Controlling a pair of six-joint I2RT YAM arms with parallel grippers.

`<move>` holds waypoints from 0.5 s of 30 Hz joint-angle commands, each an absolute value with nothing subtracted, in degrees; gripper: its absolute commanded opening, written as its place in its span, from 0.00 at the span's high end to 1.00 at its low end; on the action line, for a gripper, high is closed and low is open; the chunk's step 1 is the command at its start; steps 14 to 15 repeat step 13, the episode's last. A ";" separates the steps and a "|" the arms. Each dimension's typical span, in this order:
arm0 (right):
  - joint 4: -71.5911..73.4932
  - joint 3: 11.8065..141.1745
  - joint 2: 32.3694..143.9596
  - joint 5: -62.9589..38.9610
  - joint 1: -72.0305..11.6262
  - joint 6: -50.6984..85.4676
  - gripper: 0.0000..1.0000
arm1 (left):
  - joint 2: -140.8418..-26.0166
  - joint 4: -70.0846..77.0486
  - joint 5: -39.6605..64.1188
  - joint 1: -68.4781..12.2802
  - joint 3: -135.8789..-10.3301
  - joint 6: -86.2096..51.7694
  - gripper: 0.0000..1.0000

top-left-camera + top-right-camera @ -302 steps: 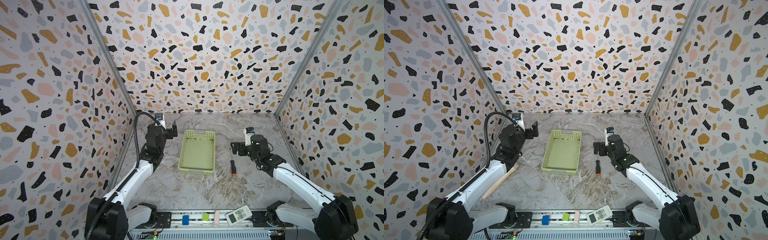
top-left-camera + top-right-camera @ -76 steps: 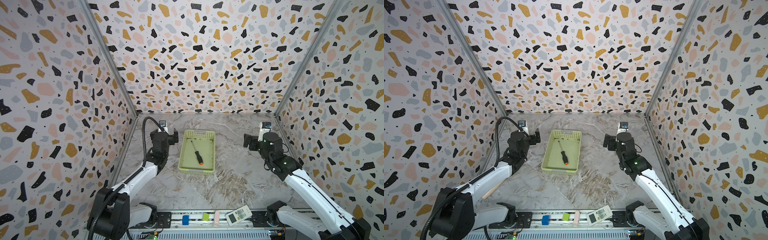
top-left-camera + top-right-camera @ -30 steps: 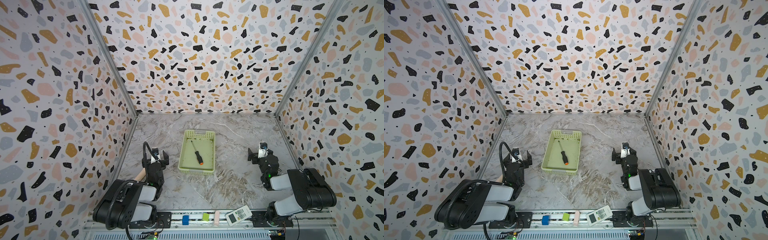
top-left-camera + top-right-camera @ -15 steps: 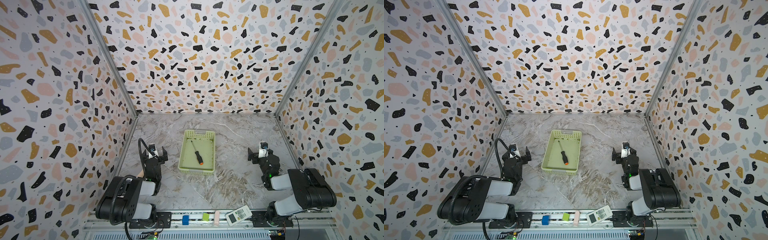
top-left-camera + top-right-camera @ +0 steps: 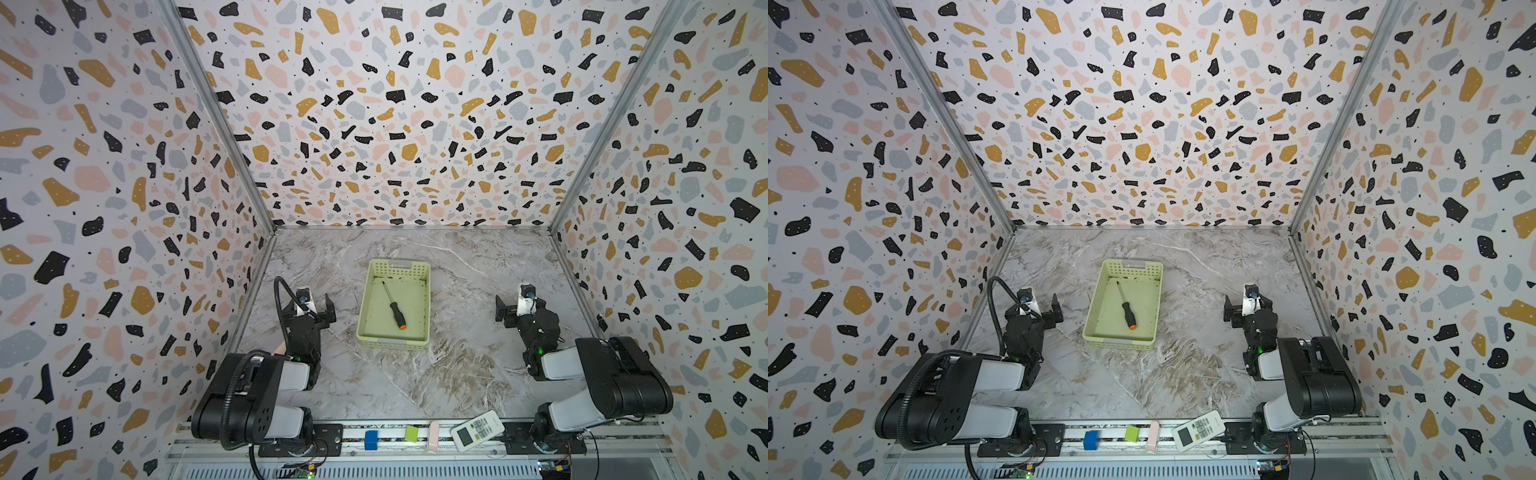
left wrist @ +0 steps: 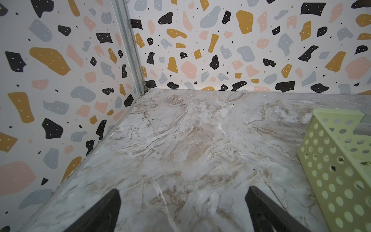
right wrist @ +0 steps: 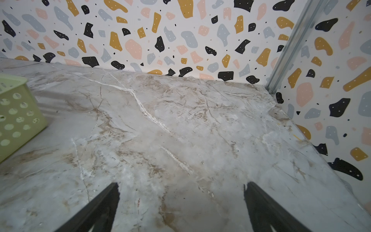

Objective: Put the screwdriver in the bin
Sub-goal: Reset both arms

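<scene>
The screwdriver (image 5: pixel 394 306) (image 5: pixel 1126 308), with a black handle and an orange cap, lies flat and slantwise inside the pale yellow-green bin (image 5: pixel 392 343) (image 5: pixel 1118 343) at mid table. Its orange end points toward the front. My left gripper (image 5: pixel 311 308) (image 5: pixel 1039 309) (image 6: pixel 182 192) stands open and empty over bare marble to the left of the bin (image 6: pixel 337 172). On the bin's right, my right gripper (image 5: pixel 518 308) (image 5: pixel 1246 309) (image 7: pixel 181 186) is open and empty too, well apart from the bin (image 7: pixel 14 112). Both arms are folded back near the front.
A white remote control (image 5: pixel 478 430), a blue block (image 5: pixel 370 439), a green block (image 5: pixel 411 433) and a pale pink piece (image 5: pixel 433 436) sit on the front rail. Patterned walls close in the left, back and right sides of the marble table (image 5: pixel 415 374).
The left gripper has shifted slightly as its arm settled in the folded pose. The right arm and the screwdriver in the bin have not moved.
</scene>
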State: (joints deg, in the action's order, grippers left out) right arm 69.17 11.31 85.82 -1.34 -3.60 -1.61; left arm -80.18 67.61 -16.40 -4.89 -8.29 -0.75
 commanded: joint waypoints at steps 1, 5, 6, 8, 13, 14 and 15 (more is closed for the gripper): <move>70.70 12.39 85.53 -1.76 -3.43 -1.43 0.01 | -80.38 69.61 -15.65 -4.57 -9.23 -0.92 0.00; 70.66 12.54 85.60 -1.76 -3.43 -1.41 0.01 | -80.41 69.66 -15.73 -4.57 -9.31 -0.97 0.01; 70.53 12.63 85.67 -1.76 -3.41 -1.40 0.01 | -80.43 69.59 -15.73 -4.57 -9.32 -1.05 0.00; 70.41 12.65 85.62 -1.76 -3.37 -1.42 0.01 | -80.49 69.57 -15.73 -4.57 -9.35 -0.99 0.00; 70.49 12.48 85.51 -1.76 -3.47 -1.50 0.01 | -80.45 69.60 -15.90 -4.57 -9.32 -1.10 0.00; 70.49 12.48 85.51 -1.76 -3.47 -1.50 0.01 | -80.45 69.60 -15.90 -4.57 -9.32 -1.10 0.00; 70.49 12.48 85.51 -1.76 -3.47 -1.50 0.01 | -80.45 69.60 -15.90 -4.57 -9.32 -1.10 0.00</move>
